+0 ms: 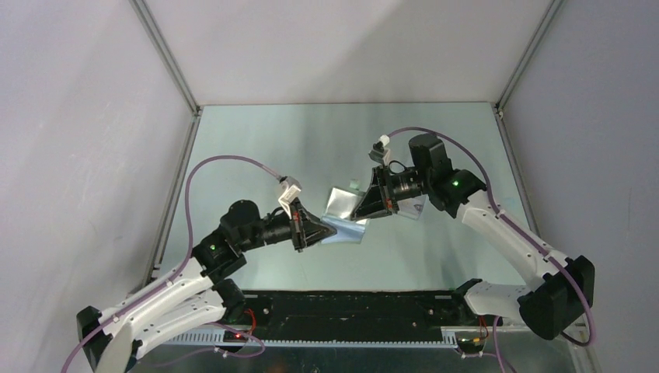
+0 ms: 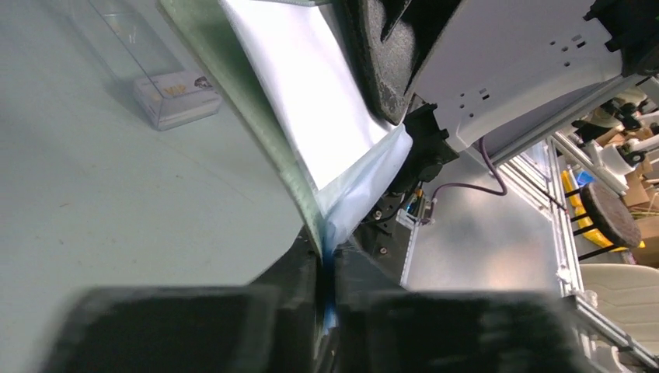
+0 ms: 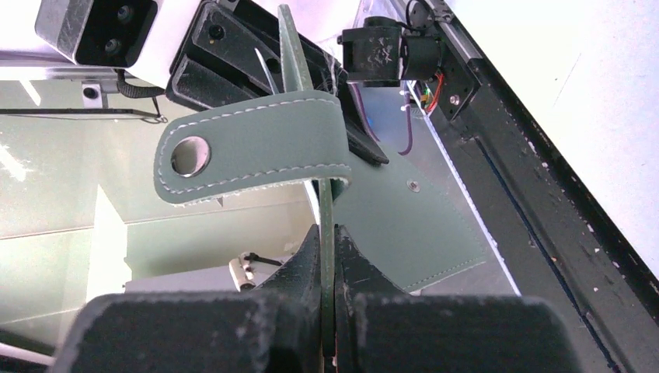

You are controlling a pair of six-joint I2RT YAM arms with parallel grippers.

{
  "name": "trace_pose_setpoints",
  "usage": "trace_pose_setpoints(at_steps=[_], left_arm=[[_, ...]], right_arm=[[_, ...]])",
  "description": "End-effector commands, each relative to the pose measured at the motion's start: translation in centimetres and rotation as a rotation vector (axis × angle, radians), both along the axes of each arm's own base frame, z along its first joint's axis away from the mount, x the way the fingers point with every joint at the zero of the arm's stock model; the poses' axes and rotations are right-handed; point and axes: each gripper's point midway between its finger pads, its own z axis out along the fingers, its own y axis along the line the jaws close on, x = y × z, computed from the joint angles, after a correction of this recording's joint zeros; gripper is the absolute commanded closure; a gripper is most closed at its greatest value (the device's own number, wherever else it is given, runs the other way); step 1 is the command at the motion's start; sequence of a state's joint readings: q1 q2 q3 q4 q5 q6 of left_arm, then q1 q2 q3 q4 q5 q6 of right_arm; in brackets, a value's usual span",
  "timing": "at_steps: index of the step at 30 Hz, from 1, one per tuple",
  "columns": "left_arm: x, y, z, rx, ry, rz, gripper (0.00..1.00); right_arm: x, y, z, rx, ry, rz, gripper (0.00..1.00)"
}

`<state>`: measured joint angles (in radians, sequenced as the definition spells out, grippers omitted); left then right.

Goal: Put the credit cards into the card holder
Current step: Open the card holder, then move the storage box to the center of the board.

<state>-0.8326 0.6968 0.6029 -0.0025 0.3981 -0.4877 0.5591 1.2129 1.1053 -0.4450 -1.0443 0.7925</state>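
Note:
The card holder (image 1: 340,203), a grey wallet with a light-blue inside, hangs open in the air between my two grippers. My left gripper (image 1: 320,231) is shut on its light-blue lower edge (image 2: 342,186). My right gripper (image 1: 360,211) is shut on its grey outer flap (image 3: 404,225). The flap's strap with a metal snap (image 3: 190,155) curls over above the right jaws. A pale card with gold lettering (image 2: 180,87) lies in a clear plastic case on the table. I see no loose credit cards elsewhere.
The clear plastic case (image 1: 412,207) lies on the table beneath my right gripper. It also shows in the left wrist view (image 2: 167,97) at the upper left. Grey walls enclose the table on three sides.

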Motion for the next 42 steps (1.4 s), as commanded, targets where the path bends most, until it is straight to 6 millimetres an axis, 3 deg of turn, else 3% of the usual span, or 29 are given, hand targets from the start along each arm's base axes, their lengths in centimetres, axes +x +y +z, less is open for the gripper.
trace_pose_setpoints(at_steps=[1, 2, 3, 5, 7, 10, 11, 16, 17, 18, 19, 20, 21, 22, 23, 24, 25, 26, 28, 31, 32, 33, 34, 35, 36, 42], left_arm=[[0.8, 0.8, 1.4, -0.051, -0.022, 0.058, 0.76], [0.9, 0.8, 1.3, -0.05, -0.018, 0.066, 0.66], [1.1, 0.8, 1.2, -0.052, -0.005, 0.082, 0.46], [1.8, 0.8, 0.9, -0.052, 0.039, 0.114, 0.23], [2.5, 0.4, 0.2, -0.045, 0.102, 0.132, 0.13], [3.4, -0.6, -0.8, -0.025, 0.211, 0.129, 0.08], [3.8, -1.2, -2.0, 0.007, 0.259, 0.118, 0.06], [6.3, -4.6, -4.6, 0.1, 0.389, 0.079, 0.04], [6.9, -5.3, -3.9, 0.095, 0.385, 0.075, 0.04], [7.6, -6.1, -5.5, 0.131, 0.425, 0.071, 0.04], [8.3, -6.8, -4.7, 0.12, 0.418, 0.067, 0.04], [9.0, -7.5, -6.4, 0.154, 0.455, 0.072, 0.04], [9.8, -8.3, -5.6, 0.144, 0.451, 0.071, 0.04], [10.5, -8.9, -7.3, 0.177, 0.482, 0.08, 0.04], [11.4, -9.7, -6.9, 0.171, 0.477, 0.084, 0.04], [12.2, -10.2, -8.5, 0.201, 0.503, 0.1, 0.05], [13.3, -11.0, -7.8, 0.192, 0.484, 0.115, 0.05], [13.8, -11.3, -10.0, 0.244, 0.525, 0.131, 0.06], [15.6, -12.2, -11.3, 0.284, 0.529, 0.17, 0.09], [18.5, -14.0, -12.4, 0.334, 0.498, 0.206, 0.14], [19.3, -14.6, -11.7, 0.33, 0.486, 0.213, 0.15], [19.7, -14.9, -13.2, 0.358, 0.494, 0.222, 0.17], [20.4, -15.4, -12.7, 0.352, 0.484, 0.225, 0.17], [20.7, -15.6, -13.9, 0.378, 0.494, 0.229, 0.19], [21.2, -16.1, -13.5, 0.372, 0.477, 0.226, 0.2], [21.6, -17.5, -16.3, 0.432, 0.488, 0.206, 0.29]], right_arm=[[-0.1, -0.8, -0.2, 0.004, 0.021, 0.018, 1.0], [0.1, -0.9, -0.3, 0.001, 0.022, 0.009, 1.0], [0.5, -1.2, -0.1, 0.002, 0.017, -0.01, 1.0], [1.3, -2.0, 0.1, -0.003, 0.004, -0.061, 1.0], [2.3, -3.1, 0.2, -0.013, -0.015, -0.128, 1.0], [4.0, -5.7, 0.1, -0.054, -0.031, -0.271, 1.0], [4.5, -6.3, -0.1, -0.071, -0.046, -0.308, 1.0], [5.6, -11.0, -0.9, -0.166, -0.063, -0.521, 1.0], [6.1, -12.6, -1.6, -0.212, -0.057, -0.589, 1.0], [6.1, -13.5, -1.6, -0.232, -0.065, -0.631, 1.0], [6.4, -15.2, -2.4, -0.276, -0.047, -0.701, 1.0], [6.3, -16.1, -2.5, -0.295, -0.063, -0.735, 1.0], [6.3, -17.5, -2.9, -0.335, -0.052, -0.799, 1.0], [6.3, -18.0, -3.2, -0.359, -0.057, -0.818, 1.0], [6.1, -18.7, -3.5, -0.395, -0.056, -0.857, 1.0], [6.0, -19.0, -3.6, -0.41, -0.06, -0.872, 1.0], [5.9, -19.6, -3.8, -0.434, -0.07, -0.905, 1.0], [5.9, -20.1, -4.0, -0.453, -0.074, -0.924, 1.0], [5.7, -20.7, -4.1, -0.472, -0.076, -0.953, 1.0], [5.6, -21.6, -4.5, -0.506, -0.069, -0.99, 1.0], [5.6, -21.9, -4.7, -0.523, -0.067, -1.001, 1.0], [5.6, -22.0, -4.7, -0.529, -0.07, -1.006, 1.0], [5.6, -22.3, -4.9, -0.542, -0.068, -1.012, 1.0], [5.6, -22.3, -5.1, -0.548, -0.066, -1.011, 1.0], [5.7, -22.4, -5.2, -0.554, -0.064, -1.012, 1.0], [6.1, -22.5, -5.7, -0.569, -0.048, -0.992, 1.0]])
